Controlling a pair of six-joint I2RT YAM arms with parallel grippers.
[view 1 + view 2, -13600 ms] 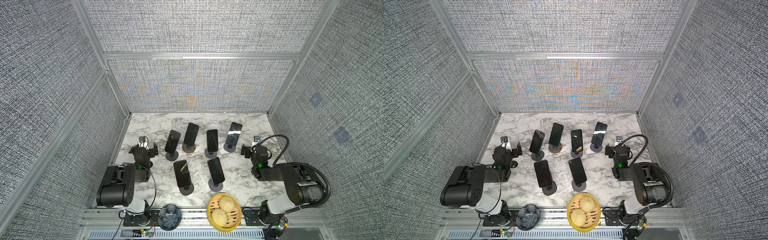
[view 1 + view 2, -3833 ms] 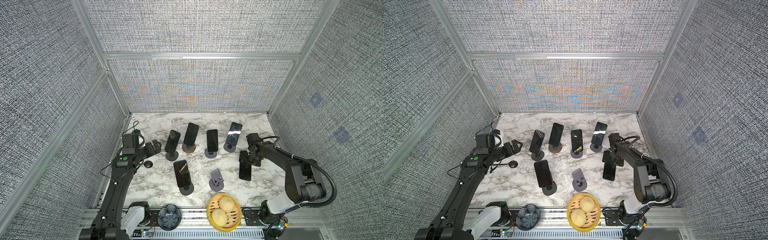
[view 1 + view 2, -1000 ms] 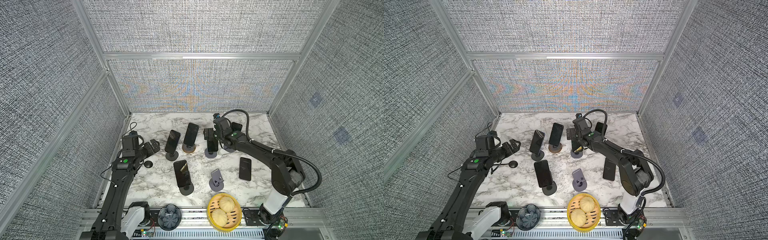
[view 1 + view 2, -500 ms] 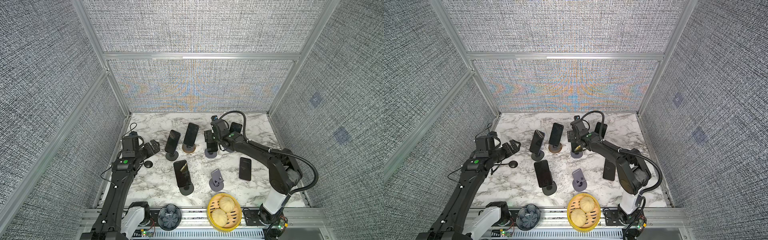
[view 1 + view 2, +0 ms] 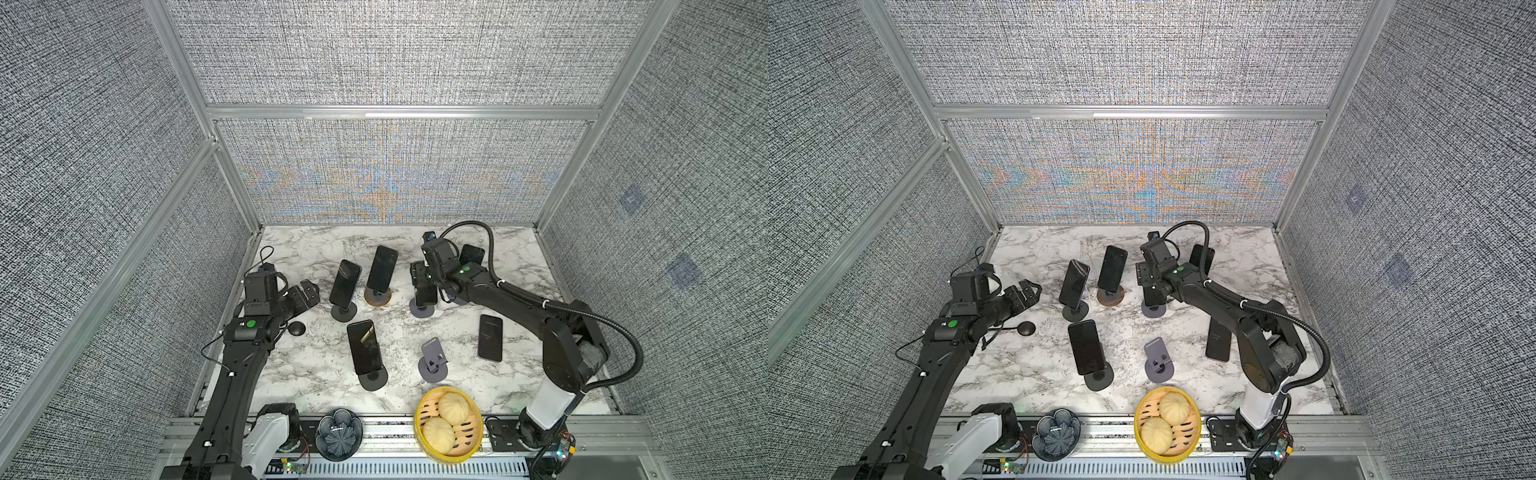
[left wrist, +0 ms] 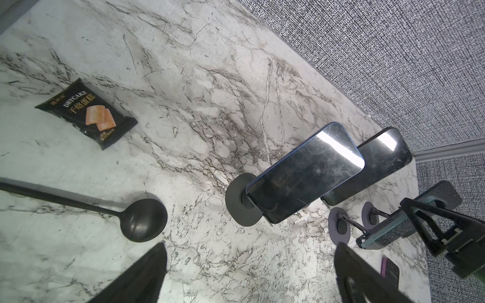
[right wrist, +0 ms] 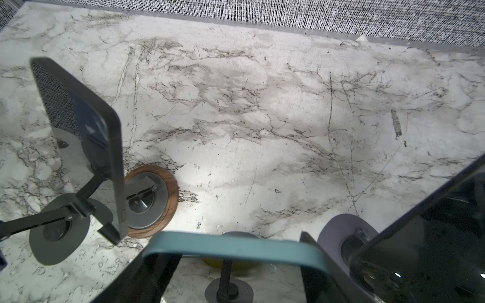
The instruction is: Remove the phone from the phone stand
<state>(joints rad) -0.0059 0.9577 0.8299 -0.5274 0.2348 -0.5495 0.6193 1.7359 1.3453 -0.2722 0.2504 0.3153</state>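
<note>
Right wrist view: teal-edged phone (image 7: 233,248) squarely inside right claw (image 7: 231,262), claw tight on both its side edges.

The teal-cased phone (image 5: 427,296) stands portrait and tilted back on the grey round-base phone stand (image 5: 421,311), beside the wood-ringed stand (image 5: 377,297).

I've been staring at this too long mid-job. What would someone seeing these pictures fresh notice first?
The right claw reaches into the back row, straddling the top of a teal-edged phone on its grey stand. Next comes a bare stand near the front, with a loose phone lying flat to its right. The left claw hangs open near a black ladle at the left.
</note>
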